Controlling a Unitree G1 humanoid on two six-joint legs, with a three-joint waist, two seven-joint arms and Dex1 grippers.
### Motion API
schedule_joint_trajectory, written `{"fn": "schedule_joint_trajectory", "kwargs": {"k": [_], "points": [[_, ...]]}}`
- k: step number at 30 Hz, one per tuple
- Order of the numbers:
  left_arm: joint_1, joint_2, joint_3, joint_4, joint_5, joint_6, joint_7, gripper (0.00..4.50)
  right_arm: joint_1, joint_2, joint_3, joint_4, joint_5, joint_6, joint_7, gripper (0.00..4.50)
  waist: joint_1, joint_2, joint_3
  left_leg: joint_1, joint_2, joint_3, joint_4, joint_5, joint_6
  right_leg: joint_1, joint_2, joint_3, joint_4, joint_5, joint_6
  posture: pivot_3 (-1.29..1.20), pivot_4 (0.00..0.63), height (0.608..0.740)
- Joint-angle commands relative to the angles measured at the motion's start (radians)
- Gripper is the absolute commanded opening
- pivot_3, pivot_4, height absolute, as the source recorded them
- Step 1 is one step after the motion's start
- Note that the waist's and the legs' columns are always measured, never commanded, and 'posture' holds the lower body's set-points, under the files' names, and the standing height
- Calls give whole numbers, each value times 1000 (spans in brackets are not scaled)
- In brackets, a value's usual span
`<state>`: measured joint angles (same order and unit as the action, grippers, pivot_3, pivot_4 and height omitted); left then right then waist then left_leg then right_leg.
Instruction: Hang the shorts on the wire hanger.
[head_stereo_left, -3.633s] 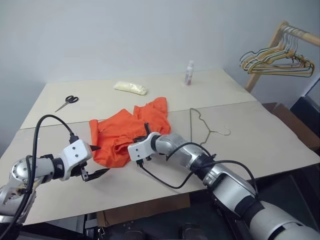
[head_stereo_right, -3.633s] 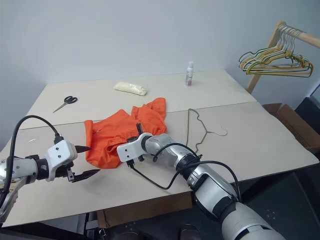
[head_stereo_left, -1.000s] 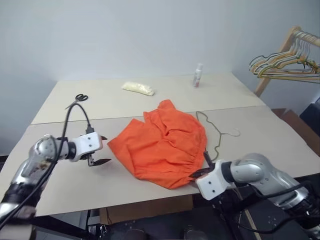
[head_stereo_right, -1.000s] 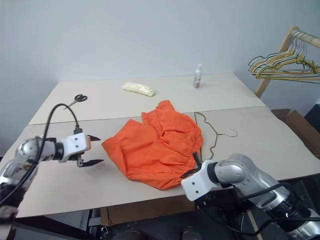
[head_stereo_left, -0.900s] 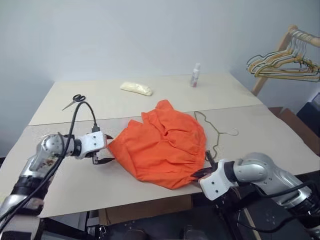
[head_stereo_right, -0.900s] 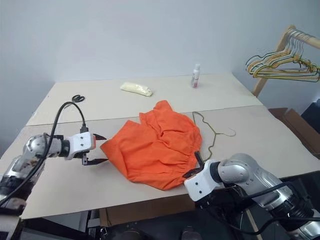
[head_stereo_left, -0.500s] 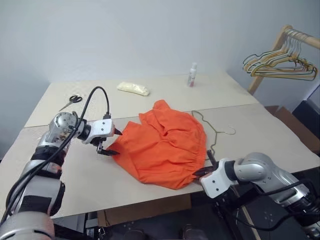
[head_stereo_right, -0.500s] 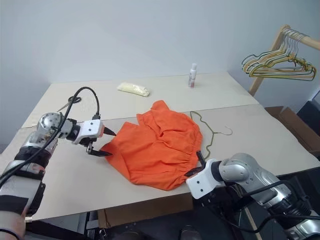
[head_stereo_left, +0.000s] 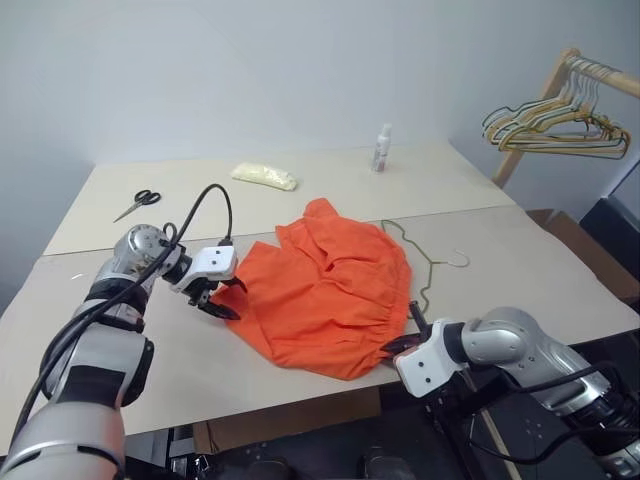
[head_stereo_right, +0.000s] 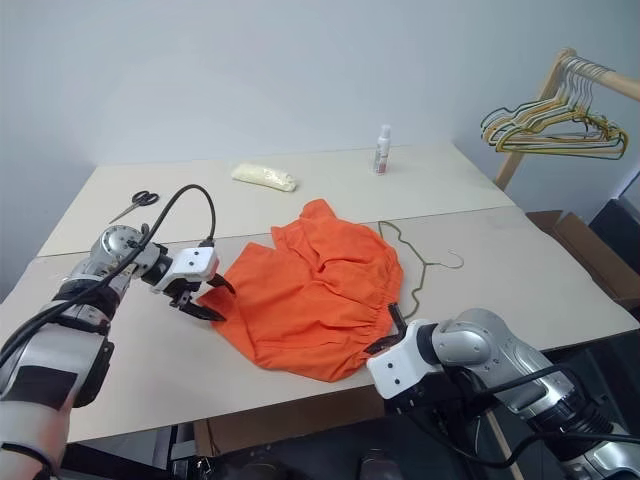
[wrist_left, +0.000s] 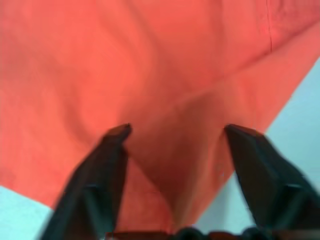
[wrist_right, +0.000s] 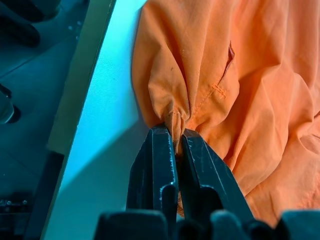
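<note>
Shorts (head_stereo_left: 330, 290) lie spread across the near half of the table (head_stereo_left: 520, 270), long axis running from my near right up toward the far side, gathered waistband along the right side down to the near table edge and one leg pointing away toward the spray bottle (head_stereo_left: 381, 148). Wire hanger (head_stereo_left: 425, 268) lies flat just beside them on my right, hook pointing right, its long side close along the orange waistband; I can't tell whether wire and cloth touch.

My right gripper (wrist_right: 175, 150) is clamped tight on a pinch of the waistband at the near edge, fingers squeezed together with a fold of orange fabric caught between them. My left gripper (head_stereo_left: 222, 297) sits at the shorts' left corner, pointing down and to my right, jaws partly apart and straddling the fabric; in the left wrist view both fingers (wrist_left: 107, 170) stand either side of a raised ridge of cloth, a visible gap between each tip and the ridge, so no grip there.

Hard to make out: the waistband's nearest stretch is covered by my right gripper, and the left corner of the shorts sits under my left fingers. Scissors (head_stereo_left: 134, 203) and a pale packet (head_stereo_left: 263, 176) lie on the far half of the table, well apart from everything; the wooden rack with the bunched hangers (head_stereo_left: 555, 125) is cut off at the frame's right.
</note>
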<state>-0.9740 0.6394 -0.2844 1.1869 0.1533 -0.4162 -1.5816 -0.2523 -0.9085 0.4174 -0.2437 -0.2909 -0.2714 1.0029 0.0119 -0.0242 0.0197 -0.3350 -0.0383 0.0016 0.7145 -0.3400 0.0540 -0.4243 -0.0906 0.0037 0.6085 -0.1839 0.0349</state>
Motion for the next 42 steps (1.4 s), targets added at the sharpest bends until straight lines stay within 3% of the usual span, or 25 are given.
{"fn": "schedule_joint_trajectory", "kwargs": {"k": [1, 7, 11, 15, 18, 23, 28, 31, 35, 38, 40, 42], "points": [[-35, 32, 21, -11, -20, -21, -27, 2005, -4, -5, -39, -18, 4, 3, 5, 0, 0, 0, 0, 0, 0, 0, 0, 0, 0, 0, 0, 0, 0, 0, 0, 17, 0, 740], [-16, 75, 22, -20, 1, -49, -33, 76, -12, 6, -29, -1, -12, -4, -2, 0, -1, 0, 0, 0, 0, 0, 0, 0, 0, 0, 0, 0, 0, 0, 0, 28, 0, 740], [14, 110, 31, -56, -30, -59, -33, 26, -19, 20, -31, 2, -20, 3, -8, 0, 0, 0, 0, 0, 0, 0, 0, 0, 0, 0, 0, 0, 0, 0, 0, 26, 0, 740], [108, 168, 60, -197, -165, 1, -33, 26, -6, 28, -54, -7, -24, 8, -33, 0, -1, 0, 0, 0, 1, 0, 0, 0, 0, -1, 0, 0, 1, 0, 1, 24, 0, 740], [293, 300, 38, -472, -357, 116, -33, 26, 9, 39, -83, -28, -5, 64, -46, 0, -12, 0, 0, -1, 2, 1, 0, 0, 0, -3, 0, 2, 3, 0, 1, 32, 0, 740], [616, 500, 123, -819, -519, 252, -33, 26, 42, 17, -135, -73, 55, 89, -17, 0, -17, 2, 1, -2, 4, 1, -1, -1, -2, -6, 0, 3, 4, 0, 1, 57, 0, 740], [863, 575, 276, -1059, -597, 370, -2, 26, 22, -11, -163, -50, 96, 66, 14, 0, 6, 3, 2, 1, 4, 2, 0, -2, -1, -4, 0, 4, 2, 0, 1, 72, 0, 740], [916, 553, 323, -1175, -620, 443, 53, 26, -17, -26, -165, -23, 146, 79, 69, 0, 24, 4, 3, 3, 3, 2, 0, -2, -1, -1, -1, 3, 2, -1, 2, 94, 0, 740], [813, 424, 284, -1192, -513, 445, 221, 26, -188, 42, -142, 113, 106, 165, 55, 0, 34, 7, 4, 4, 2, 2, 0, -2, -1, 1, -1, 3, 2, -1, 2, 91, 0, 740], [606, 238, 288, -1126, -401, 469, 504, 26, -430, 169, -137, 309, -33, 251, -123, 0, 36, 7, 4, 6, -1, 2, 0, 0, -3, 2, 0, 3, 3, 0, 1, 86, 0, 740], [427, 134, 312, -1044, -283, 469, 757, 26, -624, 287, -156, 486, -134, 343, -366, 0, 33, 6, 4, 6, -2, 1, 0, 4, -10, 1, 0, 3, 3, 2, 0, 84, 0, 740], [238, 68, 341, -940, -132, 454, 1068, 26, -805, 369, -163, 688, -264, 388, -724, 0, 30, 5, 4, 2, -3, -1, -1, 8, -17, -3, 0, 3, 4, 3, -1, 88, 0, 740]]}}
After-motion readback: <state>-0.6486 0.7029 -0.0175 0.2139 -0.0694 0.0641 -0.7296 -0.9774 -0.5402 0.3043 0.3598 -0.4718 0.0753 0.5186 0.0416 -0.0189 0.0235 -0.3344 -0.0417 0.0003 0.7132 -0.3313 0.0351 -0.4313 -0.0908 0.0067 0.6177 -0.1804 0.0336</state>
